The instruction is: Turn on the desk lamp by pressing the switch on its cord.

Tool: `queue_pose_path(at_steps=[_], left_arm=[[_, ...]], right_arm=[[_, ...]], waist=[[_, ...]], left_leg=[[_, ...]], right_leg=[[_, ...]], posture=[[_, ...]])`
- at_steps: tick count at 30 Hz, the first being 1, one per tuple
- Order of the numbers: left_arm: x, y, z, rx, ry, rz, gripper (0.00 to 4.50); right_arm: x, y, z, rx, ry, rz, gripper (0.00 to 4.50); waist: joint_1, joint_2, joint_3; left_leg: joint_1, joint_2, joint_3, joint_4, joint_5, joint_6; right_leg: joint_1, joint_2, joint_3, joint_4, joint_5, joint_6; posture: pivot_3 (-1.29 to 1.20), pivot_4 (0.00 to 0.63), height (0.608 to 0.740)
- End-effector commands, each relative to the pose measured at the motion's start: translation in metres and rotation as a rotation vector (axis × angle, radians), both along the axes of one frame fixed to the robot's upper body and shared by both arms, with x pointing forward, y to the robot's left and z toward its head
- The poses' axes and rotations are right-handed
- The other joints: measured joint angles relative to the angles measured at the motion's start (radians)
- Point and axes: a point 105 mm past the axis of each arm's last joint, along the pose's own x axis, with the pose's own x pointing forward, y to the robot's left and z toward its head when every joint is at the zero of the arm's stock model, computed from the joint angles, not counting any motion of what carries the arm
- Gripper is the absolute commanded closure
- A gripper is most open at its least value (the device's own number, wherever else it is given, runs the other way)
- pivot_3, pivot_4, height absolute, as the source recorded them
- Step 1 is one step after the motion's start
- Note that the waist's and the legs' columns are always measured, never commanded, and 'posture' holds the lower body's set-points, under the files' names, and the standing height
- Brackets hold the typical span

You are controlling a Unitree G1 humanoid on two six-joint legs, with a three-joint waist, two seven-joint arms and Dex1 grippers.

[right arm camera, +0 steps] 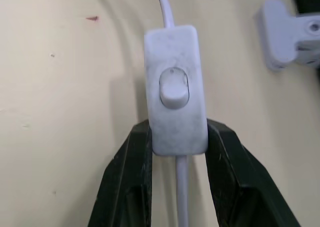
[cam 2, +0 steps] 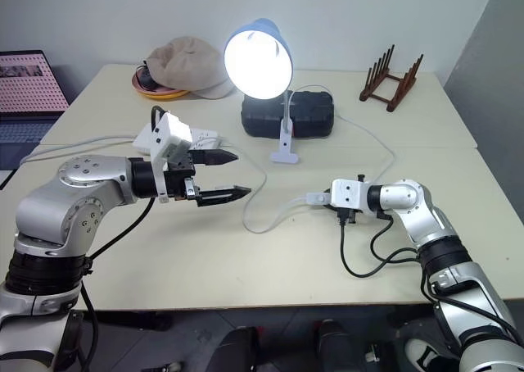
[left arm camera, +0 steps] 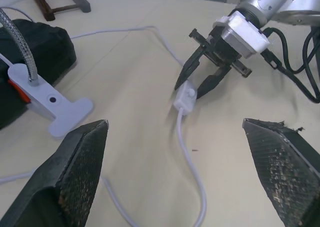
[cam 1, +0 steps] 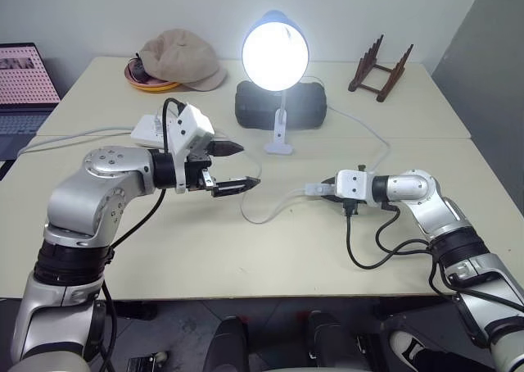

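The right pincer [right arm camera: 177, 152] clamps the switch [right arm camera: 174, 89] (no legible writing); the left pincer [cam 1: 237, 167] gapes, desk lamp [cam 1: 275, 56] lit.

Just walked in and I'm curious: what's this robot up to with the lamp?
The desk lamp is already lit. The right pincer is shut on the switch on the lamp's cord, with the switch held just above the table. The left pincer hangs open in the air beside it, holding nothing.
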Motion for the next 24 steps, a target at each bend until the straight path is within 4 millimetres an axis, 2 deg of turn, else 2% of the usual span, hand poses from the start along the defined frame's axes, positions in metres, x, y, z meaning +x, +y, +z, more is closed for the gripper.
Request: queue_pose_path(at_steps=[1,3,7,9,12,18,21,24], left_arm=[[-0.004,-0.003,0.009,0.022,-0.083,-0.023,0.00],[0.000,0.002,0.006,0.033,-0.081,0.001,0.00],[0.002,0.009,0.001,0.047,-0.068,0.014,0.00],[0.008,0.014,0.002,0.072,-0.100,0.046,0.00],[0.011,0.020,0.005,0.097,-0.117,0.051,0.00],[0.009,0.026,0.019,0.079,-0.111,0.023,0.00],[0.009,0.029,0.018,0.103,-0.094,0.008,0.00],[0.010,0.031,0.016,0.111,-0.081,0.008,0.00]], right_arm=[[-0.001,-0.002,0.012,0.036,0.069,0.007,2.62],[-0.007,-0.003,0.017,0.065,0.104,0.020,2.00],[-0.020,-0.010,0.034,0.093,0.120,0.031,1.27],[-0.029,-0.019,0.050,0.129,0.131,0.010,0.89],[-0.042,-0.031,0.073,0.173,0.127,-0.023,0.07],[-0.064,-0.053,0.096,0.188,0.107,-0.102,0.03],[-0.076,-0.059,0.096,0.188,0.150,-0.129,0.03],[-0.078,-0.058,0.096,0.203,0.155,-0.143,0.03]], waist=[[0.000,0.000,0.000],[0.000,0.000,0.000],[0.001,0.000,0.000],[0.002,0.001,0.001],[0.005,0.002,0.001],[0.007,0.002,0.001],[0.007,0.002,0.001],[0.006,0.002,0.001]], left_leg=[[0.000,0.000,0.000,0.000,0.000,0.000],[0.000,0.000,0.000,0.000,0.000,0.000],[0.000,0.000,0.000,0.000,0.000,0.000],[0.000,0.000,0.000,0.000,0.000,0.000],[-0.001,0.000,0.000,0.000,0.000,0.000],[-0.001,0.000,0.000,0.000,0.000,0.000],[-0.001,0.000,0.000,0.000,0.000,0.000],[-0.001,0.000,0.001,0.000,0.000,0.000]], right_leg=[[0.000,0.000,0.000,0.000,0.000,0.000],[0.000,0.000,0.000,0.000,0.000,0.000],[0.000,0.000,0.000,0.000,0.000,0.000],[0.000,0.000,0.000,0.000,0.000,0.000],[-0.001,0.000,0.000,0.000,0.000,0.000],[-0.001,0.000,0.000,0.000,-0.003,-0.005],[-0.001,0.000,0.000,0.000,-0.003,-0.005],[-0.001,0.000,0.000,0.000,-0.003,-0.005]], posture=[[0.00,0.150,0.740],[0.00,0.150,0.740],[0.00,0.150,0.740],[0.00,0.150,0.740],[0.00,0.150,0.740],[0.00,0.150,0.740],[0.00,0.150,0.740],[0.00,0.150,0.740]])
